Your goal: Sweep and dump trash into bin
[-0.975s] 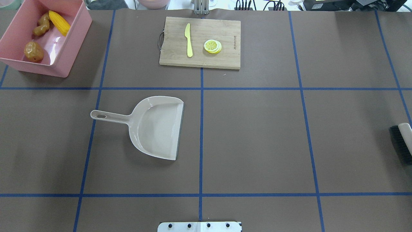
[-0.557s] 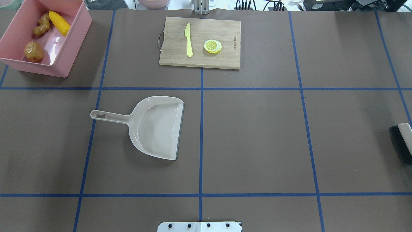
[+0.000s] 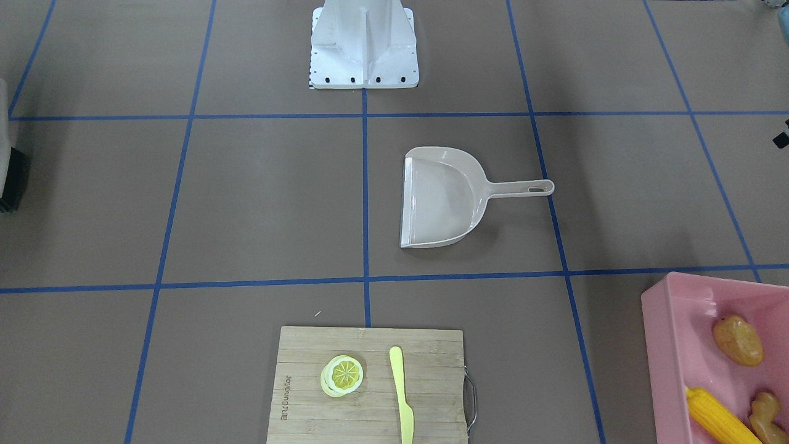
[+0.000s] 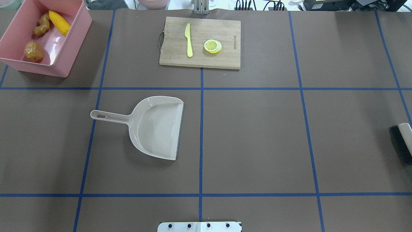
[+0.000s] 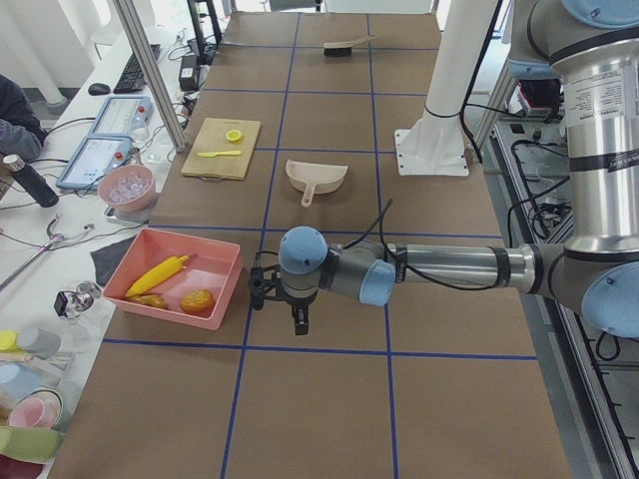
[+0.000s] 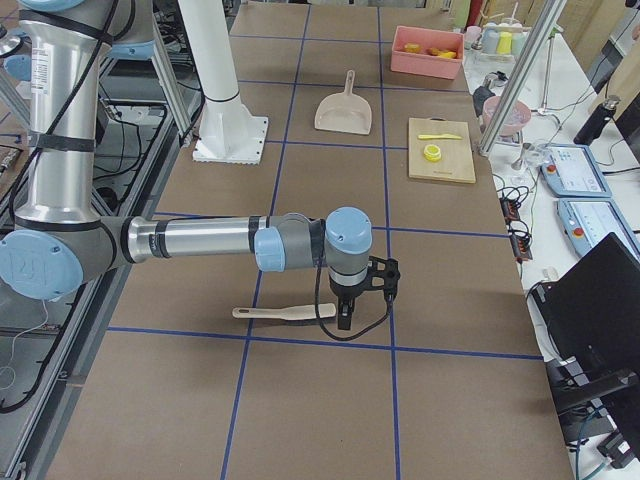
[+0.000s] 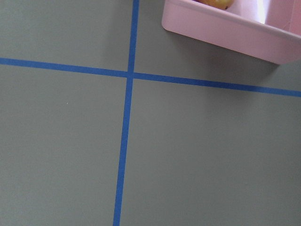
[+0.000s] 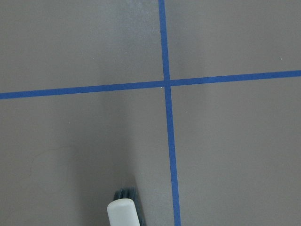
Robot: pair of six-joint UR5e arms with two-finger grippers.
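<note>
The pink bin (image 4: 71,45) stands at the table's far left corner. In it lie the yellow corn cob (image 4: 59,22), the golden-brown potato (image 4: 33,51) and the tan ginger root (image 4: 42,25). The front-facing view shows them too: bin (image 3: 669,345), corn (image 3: 718,419), potato (image 3: 738,339), ginger (image 3: 764,416). The beige dustpan (image 4: 157,129) lies empty on the table left of centre. My left gripper (image 5: 285,311) hangs beside the bin (image 5: 228,289); it is empty, but I cannot tell whether it is open or closed. My right gripper (image 6: 362,300) hangs over the bristle end of a brush (image 6: 285,312); I cannot tell its state.
A wooden cutting board (image 4: 173,38) at the far middle carries a yellow knife (image 4: 188,40) and a lemon slice (image 4: 212,46). The brush (image 4: 402,141) lies at the table's right edge. Blue tape lines grid the brown table. The robot's base (image 3: 363,43) stands at the near middle.
</note>
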